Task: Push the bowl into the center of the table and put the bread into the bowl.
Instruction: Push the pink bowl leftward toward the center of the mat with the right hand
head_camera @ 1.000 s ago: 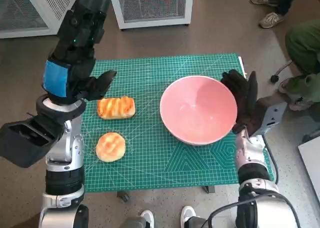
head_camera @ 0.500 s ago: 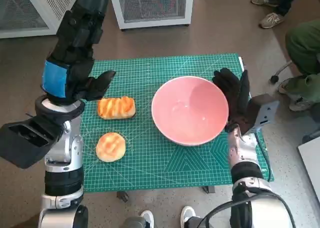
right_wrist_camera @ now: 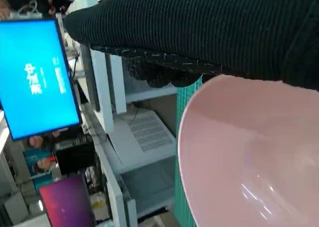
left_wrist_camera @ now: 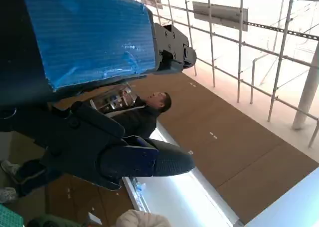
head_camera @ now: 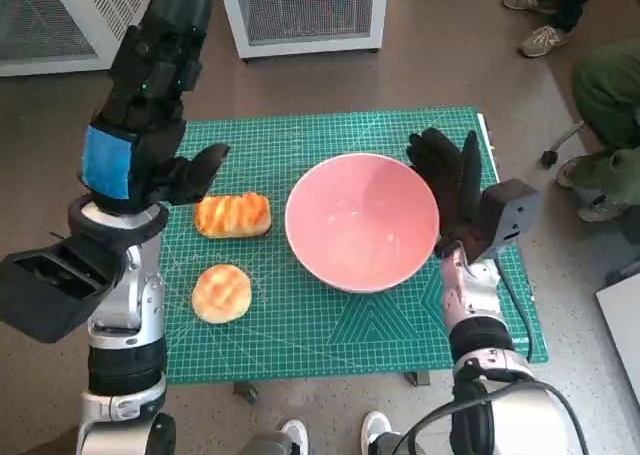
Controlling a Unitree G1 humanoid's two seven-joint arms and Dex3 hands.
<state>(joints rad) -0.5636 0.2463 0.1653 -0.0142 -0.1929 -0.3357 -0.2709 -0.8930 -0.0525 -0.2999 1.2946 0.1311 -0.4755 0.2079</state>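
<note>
I see my right hand flat, fingers spread, pressed to the pink bowl's right rim near the tabletop's middle. My left hand hovers empty, fingers apart, high up, well clear of the long bread; a round bun lies nearer.

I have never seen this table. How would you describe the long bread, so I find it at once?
Look at the green cutting mat on the table; the pink bowl sits near its middle. The long bread lies beside the bowl, toward the left hand. Unlike the round bun near it, it is oblong with orange stripes.
</note>
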